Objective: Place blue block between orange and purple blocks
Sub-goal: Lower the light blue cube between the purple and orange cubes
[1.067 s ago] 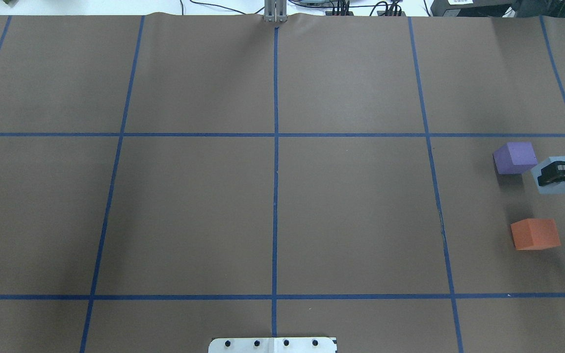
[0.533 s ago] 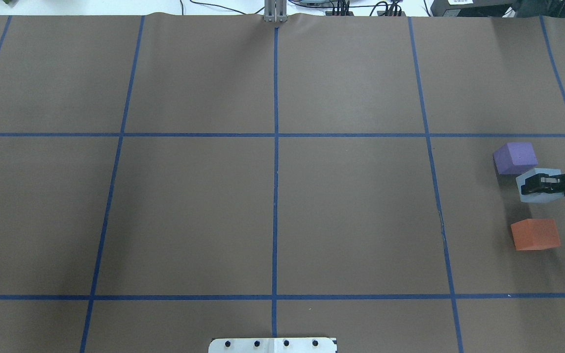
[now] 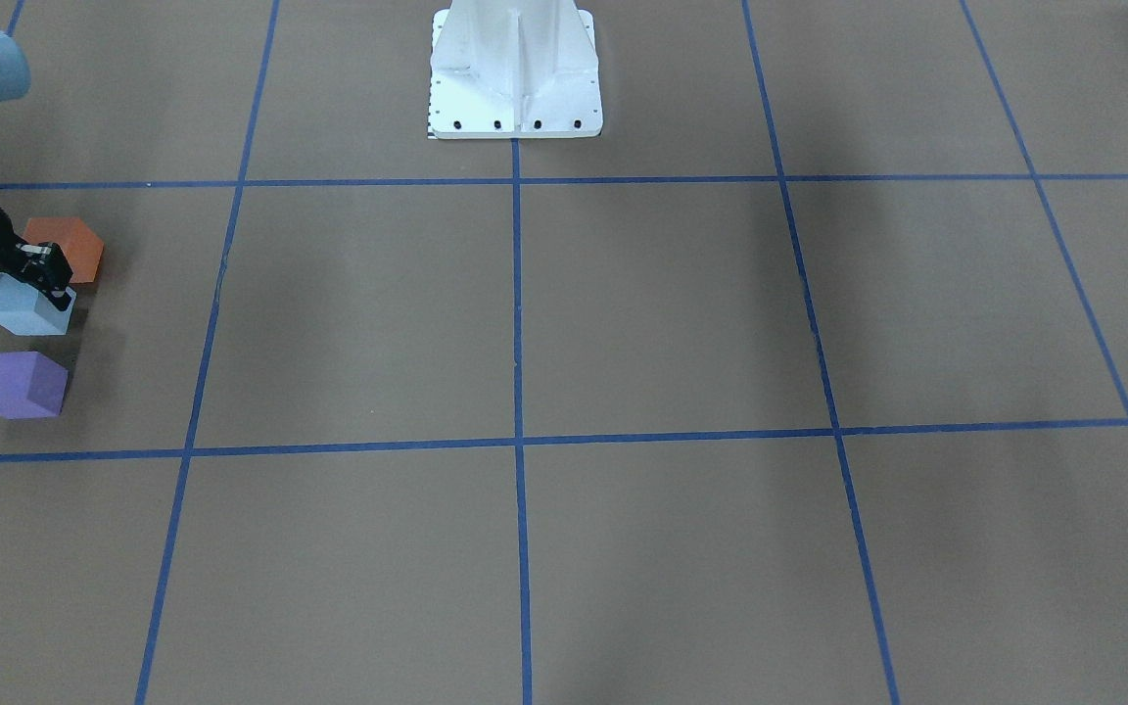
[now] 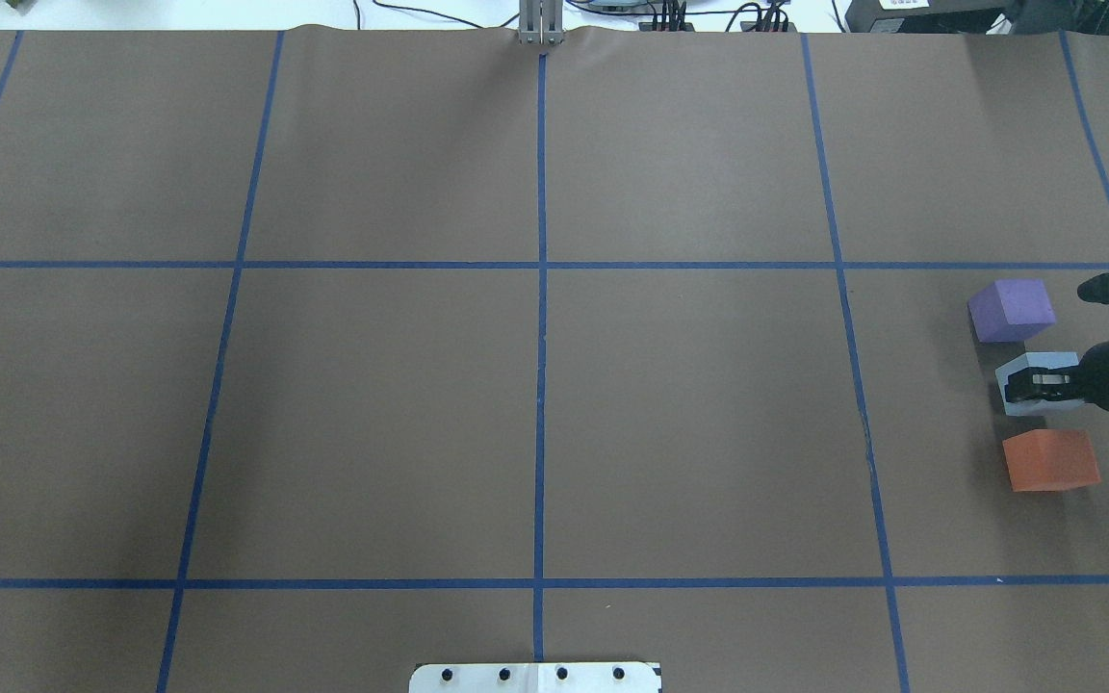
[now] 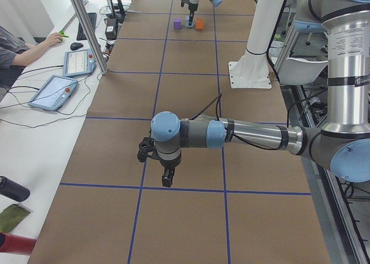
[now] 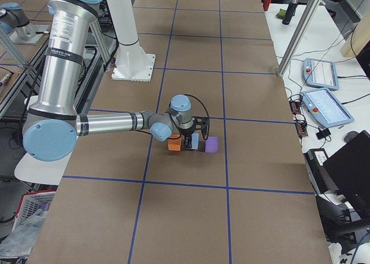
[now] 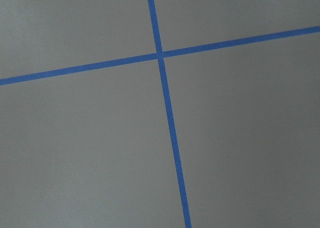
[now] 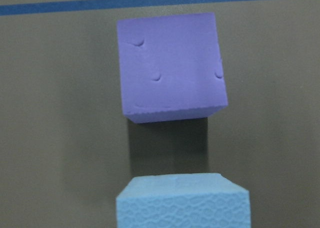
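Observation:
The light blue block [image 4: 1024, 371] sits in my right gripper [image 4: 1044, 383], whose fingers are shut on it from above. It is in the gap between the purple block [image 4: 1012, 310] and the orange block [image 4: 1050, 460], low over the table; I cannot tell if it touches. The front-facing view shows the orange [image 3: 70, 247], blue [image 3: 21, 311] and purple [image 3: 21, 385] blocks in a row, with the right gripper [image 3: 47, 282] on the blue one. The right wrist view shows the purple block [image 8: 170, 68] beyond the blue one [image 8: 182, 200]. My left gripper [image 5: 167, 181] hangs over bare table, far away; I cannot tell its state.
Brown paper with a blue tape grid [image 4: 541, 265] covers the table. The robot's white base plate [image 3: 515, 73] stands mid-table at the robot's side. The blocks lie near the table's right end. An operator and tablets [image 5: 55, 90] are beside the far long edge.
My right gripper has carried the blue block leftward and toward the robot in the overhead view, from beside the purple block into the gap between purple and orange.

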Controlling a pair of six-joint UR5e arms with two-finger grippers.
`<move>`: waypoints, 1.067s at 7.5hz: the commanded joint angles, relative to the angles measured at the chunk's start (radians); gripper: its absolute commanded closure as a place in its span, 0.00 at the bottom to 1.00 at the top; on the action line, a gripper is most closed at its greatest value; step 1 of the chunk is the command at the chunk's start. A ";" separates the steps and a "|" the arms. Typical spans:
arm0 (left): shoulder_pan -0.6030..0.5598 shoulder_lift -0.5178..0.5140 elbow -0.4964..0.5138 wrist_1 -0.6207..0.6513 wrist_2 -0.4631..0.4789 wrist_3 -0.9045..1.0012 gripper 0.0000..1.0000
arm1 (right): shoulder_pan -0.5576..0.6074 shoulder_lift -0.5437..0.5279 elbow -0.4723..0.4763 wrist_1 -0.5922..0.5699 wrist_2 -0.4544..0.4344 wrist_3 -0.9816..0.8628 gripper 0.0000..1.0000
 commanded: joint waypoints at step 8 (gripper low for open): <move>0.000 0.000 -0.002 0.000 -0.002 0.000 0.00 | 0.161 -0.001 0.023 0.020 0.143 -0.184 0.00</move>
